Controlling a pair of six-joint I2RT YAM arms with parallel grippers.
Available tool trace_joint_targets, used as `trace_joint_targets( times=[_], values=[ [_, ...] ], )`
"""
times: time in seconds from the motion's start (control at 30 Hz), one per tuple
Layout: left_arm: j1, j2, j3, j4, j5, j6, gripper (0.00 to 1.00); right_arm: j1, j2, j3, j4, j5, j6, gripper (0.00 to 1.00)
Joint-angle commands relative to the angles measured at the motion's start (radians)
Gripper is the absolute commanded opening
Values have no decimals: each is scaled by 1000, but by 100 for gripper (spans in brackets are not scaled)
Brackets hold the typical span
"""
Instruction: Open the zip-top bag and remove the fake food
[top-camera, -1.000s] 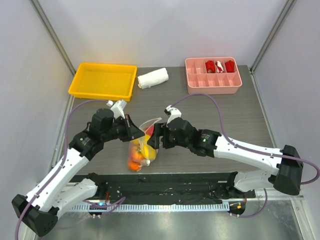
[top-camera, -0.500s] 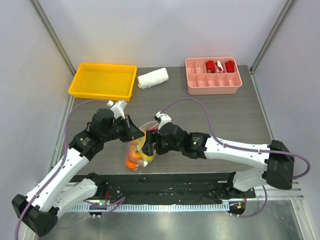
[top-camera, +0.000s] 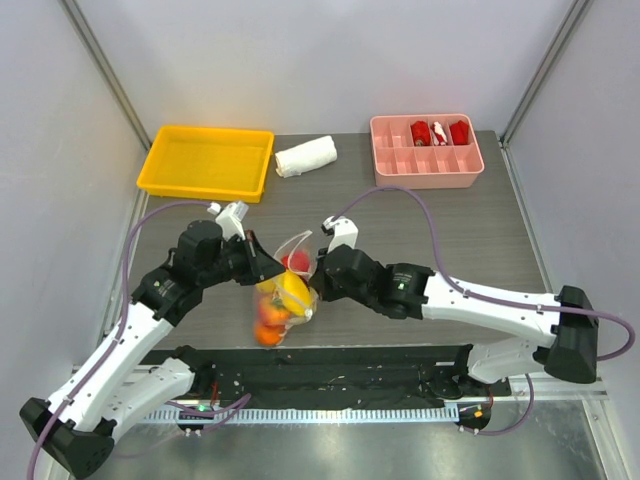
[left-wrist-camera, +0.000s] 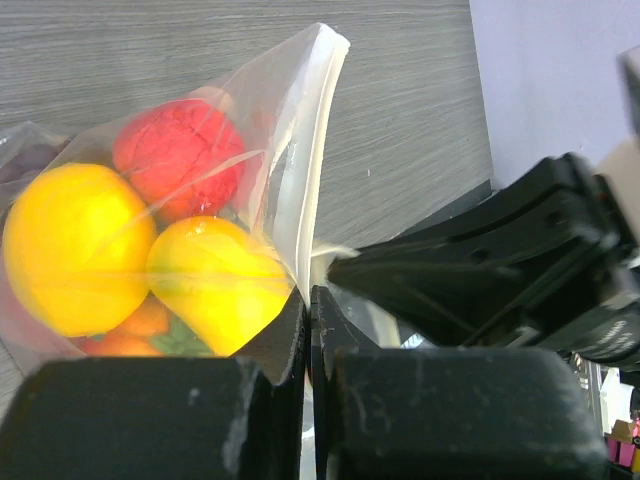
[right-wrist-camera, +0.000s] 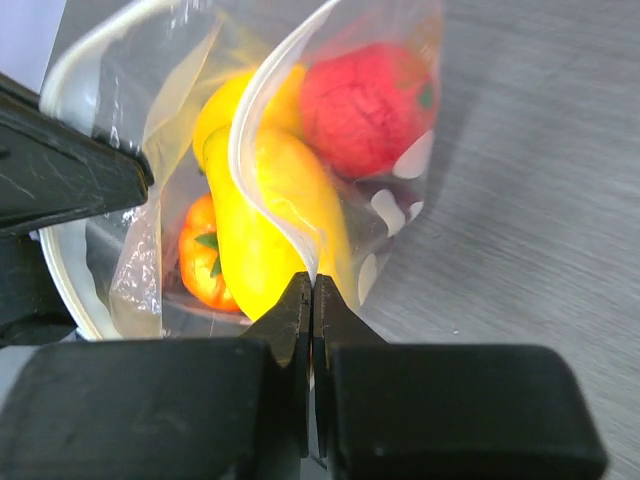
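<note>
The left fingers (left-wrist-camera: 306, 310) are clamped on one lip of the bag (top-camera: 290, 262); the right fingers (right-wrist-camera: 308, 298) pinch the opposite lip; the bag hangs between them over the near middle of the bench (top-camera: 420, 215), seemingly lifted; its mouth faces up and far, long axis dropping toward the near edge; the food (top-camera: 280, 305) sits inside. The step in hand looks like opening, mouth partly gaping; next, spread the lips wider, then tip the fruit out.

Bright, even light; glare streaks the zip-top bag (right-wrist-camera: 180, 120); near foregrounds blur.
</note>
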Motion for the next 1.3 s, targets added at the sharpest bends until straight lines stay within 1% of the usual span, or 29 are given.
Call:
trace_joint_targets(
  times=[0.0, 0.1, 0.23, 0.33, 0.37, 0.4, 0.43, 0.47, 0.5, 0.53, 0.57, 0.6, 0.67, 0.7, 0.73, 0.83, 0.97, 1.13, 1.23, 1.27],
  values=[
    [-2, 1, 14, 34, 24, -10, 0, 0, -108, 46, -40, 149, -29, 2],
    [-2, 20, 5, 67, 50, -29, 0, 1, -168, 64, -57, 192, -69, 1],
    [-2, 28, -15, 76, 32, -45, 0, 0, -168, 153, -110, 221, -126, 1],
    [-2, 29, -23, 79, 11, -60, 0, 0, -165, 178, -103, 198, -143, 1],
    [-2, 29, -23, 49, -8, -62, 1, 1, -160, 176, -94, 186, -143, 2],
    [-2, 29, -17, 21, -32, -60, 4, 0, -145, 170, -83, 155, -138, 1],
    [-2, 26, -6, -14, -93, -57, 10, 0, -136, 155, -64, 143, -136, 2],
    [-2, 17, 5, -42, -120, -56, 22, 0, -125, 147, -58, 132, -132, 1],
    [-2, 9, 14, -94, -141, -57, 31, 0, -107, 140, -48, 117, -120, 1],
    [-2, -3, 22, -107, -150, -59, 39, 3, -102, 114, -8, 83, -118, 2],
    [-2, -34, 35, -111, -146, -66, 50, 3, -100, 101, 11, 72, -113, 2],
    [-2, -49, 40, -96, -134, -91, 54, 6, -96, 94, 22, 67, -106, 1],
    [-2, -78, 42, -52, -68, -135, 56, 9, -83, 94, 26, 67, -107, 2],
    [-2, -97, 34, -26, -51, -164, 56, 9, -82, 94, 26, 69, -107, 1],
    [-2, -101, 23, 35, -33, -239, 54, 10, -85, 92, 31, 70, -106, 1],
    [-2, -86, -20, 97, -22, -342, 49, 13, -100, 86, 51, 67, -104, 1],
    [-6, -16, -63, 97, -63, -466, 27, 15, -103, 84, 60, 77, -104, 1],
    [-54, 90, -92, 125, -141, -526, 26, 16, -97, 83, 71, 67, -101, 1],
    [-64, 133, -87, 133, -149, -536, 22, 18, -97, 77, 78, 70, -100, 1],
    [-75, 142, -92, 131, -155, -536, 24, 18, -97, 78, 78, 69, -98, 1]
  ],
)
